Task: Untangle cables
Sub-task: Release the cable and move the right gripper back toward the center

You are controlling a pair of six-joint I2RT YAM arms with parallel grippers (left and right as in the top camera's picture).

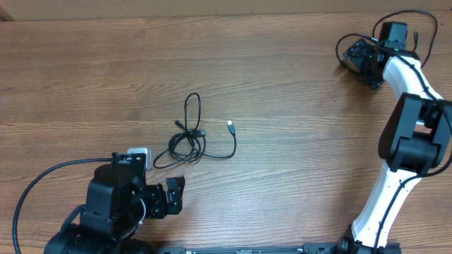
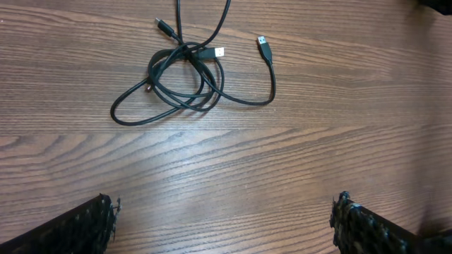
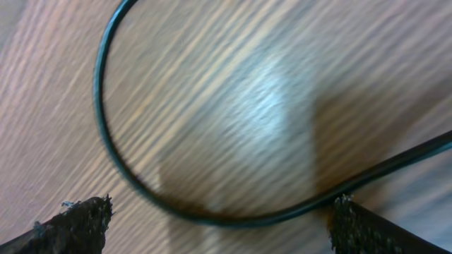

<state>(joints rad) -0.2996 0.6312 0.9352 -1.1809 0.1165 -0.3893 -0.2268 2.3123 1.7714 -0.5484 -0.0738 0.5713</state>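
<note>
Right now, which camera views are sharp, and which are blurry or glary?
Overhead: sharp and evenly lit, the cables crisp. Left wrist: equally in focus. Right wrist: blurred, with a pale glare patch on the table and a dark cord smeared.

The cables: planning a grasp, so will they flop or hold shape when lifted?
Probably floppy: the cables lie in thin, loose loops. Likely light, so a push may drag the whole tangle. Crossed strands near the plug could snag.

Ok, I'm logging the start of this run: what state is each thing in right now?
cables: knotted together mid-length, ends free, flat on the table, ungripped.
left gripper: open, empty, short of the cables.
right gripper: open, right over a cable.
</note>
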